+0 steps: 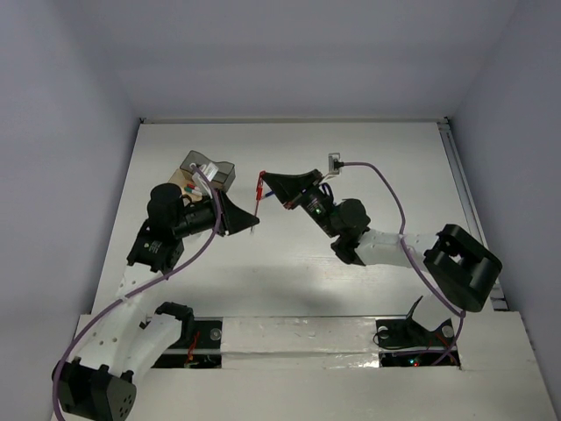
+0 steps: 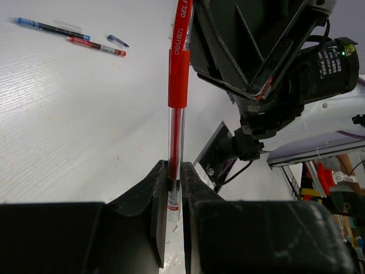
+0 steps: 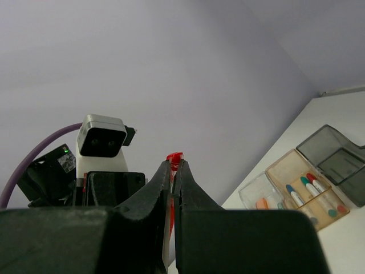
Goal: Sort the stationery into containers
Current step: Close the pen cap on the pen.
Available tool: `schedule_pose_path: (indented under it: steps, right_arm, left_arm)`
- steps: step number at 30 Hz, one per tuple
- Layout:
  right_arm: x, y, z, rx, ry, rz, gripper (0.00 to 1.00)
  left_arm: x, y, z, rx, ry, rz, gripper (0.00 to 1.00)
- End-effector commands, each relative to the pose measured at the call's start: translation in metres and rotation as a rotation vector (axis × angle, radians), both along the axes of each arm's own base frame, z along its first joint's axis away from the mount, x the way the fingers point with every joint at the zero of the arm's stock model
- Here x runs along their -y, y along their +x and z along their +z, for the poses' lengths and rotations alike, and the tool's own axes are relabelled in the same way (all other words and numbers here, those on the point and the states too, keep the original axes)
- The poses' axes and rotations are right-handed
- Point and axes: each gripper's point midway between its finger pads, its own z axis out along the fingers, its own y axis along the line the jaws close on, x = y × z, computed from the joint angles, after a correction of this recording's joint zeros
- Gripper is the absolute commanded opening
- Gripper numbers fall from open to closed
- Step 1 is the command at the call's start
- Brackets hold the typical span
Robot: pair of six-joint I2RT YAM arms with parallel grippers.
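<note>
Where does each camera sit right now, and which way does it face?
Top external: overhead at the near edge, looking down on the table; left arm and right arm meet at the red pen.
Left wrist: on the left arm, looking past the left hand over the table at the right arm; loose pens lie beyond.
Right wrist: behind the right hand, aimed at the wall, containers at right.
Shared: both wrist views show the red pen clamped.

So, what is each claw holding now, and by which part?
Both hold one red gel pen. The left claw is shut on its clear barrel, near one end. The right claw is shut on the opposite, red end.
</note>
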Motion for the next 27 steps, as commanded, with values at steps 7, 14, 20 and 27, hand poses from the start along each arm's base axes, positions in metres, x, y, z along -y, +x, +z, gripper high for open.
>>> schedule_pose_path:
  steps: [7,14,20,27]
  right_arm:
    - [-0.059,-0.113,-0.11,-0.11,-0.32,0.462,0.0]
    - [-0.054,-0.116,-0.102,-0.089,-0.31,0.458,0.0]
    - [-0.045,-0.116,-0.083,-0.054,-0.286,0.427,0.0]
    - [-0.011,-0.09,-0.065,-0.07,-0.254,0.293,0.23]
  left_arm:
    - [-0.012,0.049,0.128,0.475,-0.196,0.209,0.0]
    - [-0.013,0.051,0.123,0.467,-0.199,0.23,0.0]
    - [-0.015,0.052,0.116,0.457,-0.186,0.249,0.0]
    - [-0.023,0.058,0.106,0.44,-0.156,0.31,0.0]
